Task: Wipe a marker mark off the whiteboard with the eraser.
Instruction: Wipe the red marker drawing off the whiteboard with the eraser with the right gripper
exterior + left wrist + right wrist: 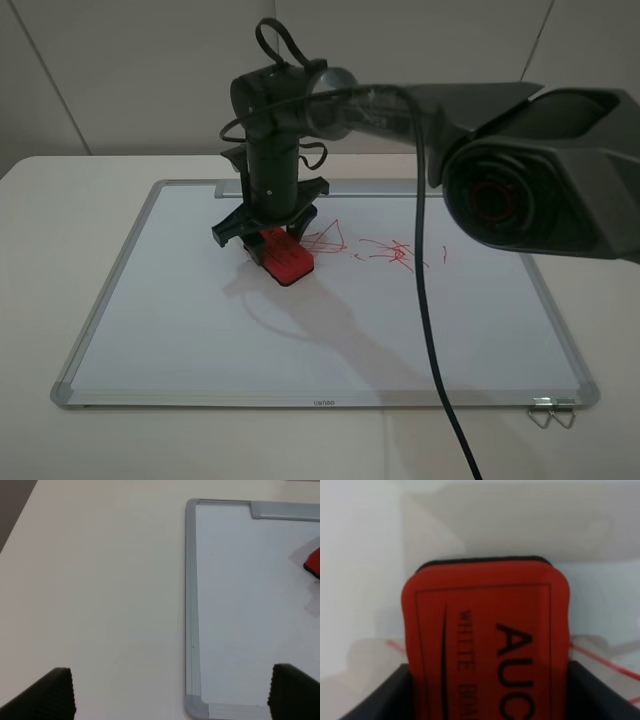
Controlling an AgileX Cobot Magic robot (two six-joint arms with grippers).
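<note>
The whiteboard (pixel 200 320) lies flat on the table. My right gripper (pixel 272 232) reaches over its upper middle and is shut on the red eraser (pixel 285 260), whose near end rests tilted on the board. Just right of the eraser is the marker mark (pixel 327 239), a red scribble with a peak. In the right wrist view the eraser (pixel 485 645) fills the space between the dark fingers (pixel 380 695), with red lines (pixel 600 660) beside it. The left gripper (pixel 172 690) hangs open short of the board's near left corner; a bit of the eraser (pixel 314 562) shows in its view.
A smaller red squiggle (pixel 390 252) with a short dash (pixel 444 255) lies further right. Two metal clips (pixel 552 410) sit at the board's near right corner. A black cable (pixel 425 290) hangs across the board. The silver tray bar (pixel 285 510) runs along the far edge.
</note>
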